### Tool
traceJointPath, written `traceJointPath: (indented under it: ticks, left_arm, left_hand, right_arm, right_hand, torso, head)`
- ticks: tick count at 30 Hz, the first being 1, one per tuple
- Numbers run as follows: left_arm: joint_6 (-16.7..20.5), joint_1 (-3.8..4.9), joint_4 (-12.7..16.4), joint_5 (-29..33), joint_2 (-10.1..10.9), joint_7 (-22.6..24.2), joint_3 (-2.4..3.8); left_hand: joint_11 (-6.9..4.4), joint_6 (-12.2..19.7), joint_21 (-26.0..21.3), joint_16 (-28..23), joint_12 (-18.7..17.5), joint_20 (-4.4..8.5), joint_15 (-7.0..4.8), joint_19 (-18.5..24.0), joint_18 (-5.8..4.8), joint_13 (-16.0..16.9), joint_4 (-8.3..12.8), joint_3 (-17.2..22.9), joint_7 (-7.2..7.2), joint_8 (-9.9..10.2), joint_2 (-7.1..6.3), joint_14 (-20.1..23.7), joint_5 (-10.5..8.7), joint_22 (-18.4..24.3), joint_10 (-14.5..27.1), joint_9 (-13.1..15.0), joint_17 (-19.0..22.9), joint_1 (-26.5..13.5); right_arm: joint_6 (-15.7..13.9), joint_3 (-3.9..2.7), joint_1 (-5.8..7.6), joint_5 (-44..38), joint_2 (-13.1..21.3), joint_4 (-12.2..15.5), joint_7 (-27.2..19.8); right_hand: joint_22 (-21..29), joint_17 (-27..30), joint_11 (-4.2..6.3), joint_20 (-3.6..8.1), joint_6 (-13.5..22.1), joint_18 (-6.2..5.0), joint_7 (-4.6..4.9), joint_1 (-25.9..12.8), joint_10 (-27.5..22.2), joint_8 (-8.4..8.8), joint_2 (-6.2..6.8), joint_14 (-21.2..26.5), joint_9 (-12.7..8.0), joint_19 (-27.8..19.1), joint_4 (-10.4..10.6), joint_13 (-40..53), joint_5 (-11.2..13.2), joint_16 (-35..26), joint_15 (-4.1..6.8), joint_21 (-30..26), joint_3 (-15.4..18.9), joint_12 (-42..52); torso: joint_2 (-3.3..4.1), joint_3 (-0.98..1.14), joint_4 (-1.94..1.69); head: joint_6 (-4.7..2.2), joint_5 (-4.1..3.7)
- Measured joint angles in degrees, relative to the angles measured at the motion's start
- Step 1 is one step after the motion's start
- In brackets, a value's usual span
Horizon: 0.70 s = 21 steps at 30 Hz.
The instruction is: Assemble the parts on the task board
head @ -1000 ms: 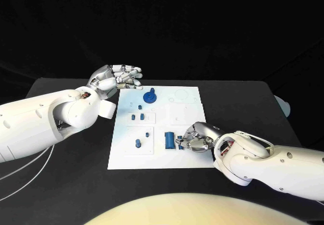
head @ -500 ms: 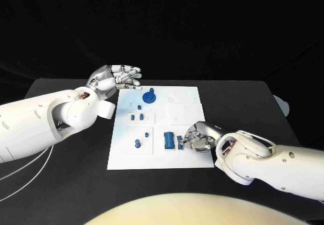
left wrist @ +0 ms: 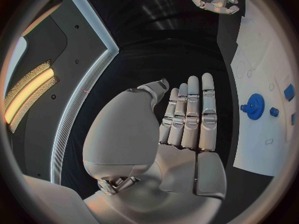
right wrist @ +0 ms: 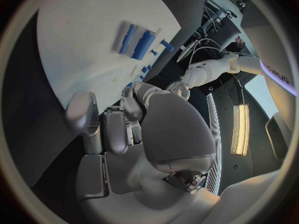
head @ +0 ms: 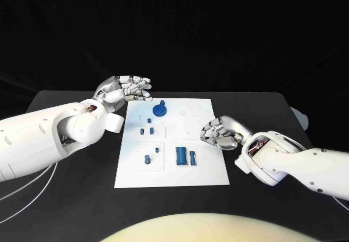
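Note:
The white task board (head: pixel 171 174) lies mid-table. On it a blue gear-shaped part (head: pixel 161 107) stands near the far edge, and several small blue pegs (head: pixel 147 131) sit in the middle. A blue cylinder (head: pixel 180 155) and a thin blue bar (head: pixel 193 157) lie side by side near the front. My right hand (head: pixel 220 133) hovers at the board's right edge, beyond the bar, with fingers curled in and nothing in them. My left hand (head: pixel 123 88) hangs off the board's far left corner and holds nothing; in the left wrist view its fingers (left wrist: pixel 190 114) rise side by side beside the gear (left wrist: pixel 254 105).
The black table (head: pixel 72 176) surrounds the board on all sides. My left forearm (head: pixel 51 136) covers much of the table's left side, and my right forearm (head: pixel 305 169) covers the near right. In the right wrist view the cylinder (right wrist: pixel 142 45) and bar (right wrist: pixel 127 37) lie on the board (right wrist: pixel 74 25).
My right hand has left the blue bar and moved forward and right to the board's edge; the bar now lies free beside the cylinder. The left hand has hardly moved.

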<state>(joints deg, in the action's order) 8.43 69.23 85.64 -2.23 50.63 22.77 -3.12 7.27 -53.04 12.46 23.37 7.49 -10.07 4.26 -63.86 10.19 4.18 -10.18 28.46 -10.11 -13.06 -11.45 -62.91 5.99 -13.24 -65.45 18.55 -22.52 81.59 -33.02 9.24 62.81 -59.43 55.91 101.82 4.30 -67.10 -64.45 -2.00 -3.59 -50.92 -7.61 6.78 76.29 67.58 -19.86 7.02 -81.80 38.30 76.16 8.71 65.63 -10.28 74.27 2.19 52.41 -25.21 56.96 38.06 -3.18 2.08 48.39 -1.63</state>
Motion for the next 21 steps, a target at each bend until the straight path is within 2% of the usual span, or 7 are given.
traceJointPath:
  ticks: [2,5,7,11,13,17,21]
  left_arm:
    - [0.4,-0.24,-0.5,0.1,-0.3,0.2,0.00]
    - [1.4,-0.62,-1.7,0.5,-1.0,0.6,-0.01]
    - [2.2,-0.90,-2.7,0.9,-1.6,1.0,-0.02]
    - [4.3,-1.31,-4.7,1.8,-2.5,1.7,-0.02]
    - [5.3,-1.46,-5.8,2.4,-3.1,2.1,-0.02]
    - [7.6,-2.10,-8.6,3.6,-5.1,3.0,0.01]
    - [9.4,-2.69,-10.6,4.9,-6.7,3.6,0.00]
  left_hand:
    - [0.00,0.0,-1.5,-1.2,-0.3,-0.82,0.35,1.5,0.01,0.0,0.0,0.0,0.00,0.0,0.00,1.0,0.00,0.9,0.0,-0.1,-0.1,0.0]
    - [0.21,0.0,-3.8,-3.0,-0.4,-2.12,0.78,4.0,0.00,0.1,0.0,0.0,0.00,0.0,0.00,2.6,0.00,2.2,-0.2,-0.2,-0.1,0.0]
    - [0.21,0.1,-5.4,-4.5,-0.8,-3.08,1.24,5.6,0.01,0.1,-0.4,0.4,-0.12,0.2,0.00,4.2,0.00,3.2,-0.2,-0.3,0.0,0.0]
    - [1.81,1.9,-8.6,-8.9,-2.9,-5.36,3.02,9.3,0.01,-0.3,-0.7,0.6,-0.03,1.4,-0.08,8.7,0.00,5.6,1.9,-0.9,1.2,-0.1]
    - [2.02,3.2,-8.8,-11.6,-3.7,-6.23,3.85,11.8,-0.01,-0.5,-1.0,0.3,0.05,2.1,-0.28,11.5,0.00,7.1,4.4,-1.5,2.3,-0.3]
    - [1.52,4.7,-8.8,-15.2,-3.7,-6.58,4.19,14.6,-0.97,-0.6,-1.2,-0.7,0.28,3.1,-0.27,15.2,0.00,9.0,8.9,-2.5,4.2,-0.3]
    - [1.09,5.1,-8.8,-17.0,-3.7,-6.63,4.73,16.3,-1.50,-0.6,-1.2,-1.5,0.55,3.6,0.02,16.6,0.00,9.6,11.0,-3.0,5.6,-0.6]
  right_arm:
    - [0.0,-0.03,0.72,5.5,-0.4,-2.1,-4.5]
    - [0.4,-0.26,1.63,15.3,-1.8,-6.7,-11.1]
    - [1.1,-0.52,2.17,22.2,-3.3,-10.7,-15.0]
    - [2.9,-0.95,2.99,33.0,-6.0,-17.0,-20.6]
    - [3.9,-1.11,3.26,36.9,-7.2,-19.5,-22.5]
    - [6.2,-1.34,3.53,43.4,-10.3,-25.5,-25.7]
    - [8.2,-1.49,3.69,47.6,-12.2,-29.0,-27.8]
  right_hand:
    - [9.0,10.2,-0.94,-0.60,1.5,-1.99,0.65,0.4,-6.5,0.67,0.33,4.2,-0.1,-5.4,-0.4,-8.2,0.5,-9.2,-0.57,-14.7,-1.4,-11.0]
    - [16.8,23.7,-2.18,-1.84,3.0,-2.16,2.04,1.8,-11.6,2.16,0.48,11.7,-0.8,-9.6,-1.2,-16.3,1.0,-25.6,-1.88,-25.7,-4.4,-20.7]
    - [18.8,25.6,-2.46,-2.27,3.1,-2.15,2.17,2.0,-12.6,2.49,0.54,13.4,-1.2,-10.5,-1.7,-19.0,1.0,-29.3,-2.37,-28.2,-5.4,-23.6]
    - [26.9,32.6,-5.37,-5.15,3.8,-2.15,3.92,1.9,-12.8,5.27,0.61,23.7,-3.7,-19.5,-2.0,-33.1,2.8,-44.5,-5.72,-38.7,-8.8,-36.4]
    - [30.0,34.9,-6.06,-6.26,3.8,-2.15,4.45,1.4,-12.1,6.20,1.16,25.5,-4.5,-21.0,-2.2,-37.7,3.2,-48.7,-6.75,-41.9,-9.1,-40.0]
    - [36.4,39.0,-6.91,-8.79,4.4,-2.13,5.10,0.1,-12.9,8.42,1.57,29.3,-6.5,-23.5,-2.0,-45.4,3.2,-55.3,-9.35,-47.5,-9.3,-46.1]
    - [40.7,41.5,-7.51,-10.28,4.4,-2.14,5.10,-0.7,-12.6,9.56,1.35,29.6,-7.9,-24.0,-2.1,-49.7,3.2,-58.3,-10.10,-48.8,-8.7,-49.0]
  torso:
    - [-0.25,-0.10,0.04]
    - [-0.80,-0.28,0.04]
    - [-1.27,-0.46,0.04]
    - [-2.14,-0.78,0.12]
    - [-2.48,-0.85,0.17]
    - [-3.24,-0.83,0.10]
    - [-3.90,-0.67,-0.20]
  head:
    - [-0.47,-0.11]
    - [-1.66,-0.35]
    - [-3.07,-0.48]
    - [-5.28,-0.37]
    - [-6.41,-0.07]
    - [-7.94,0.40]
    - [-9.39,0.91]
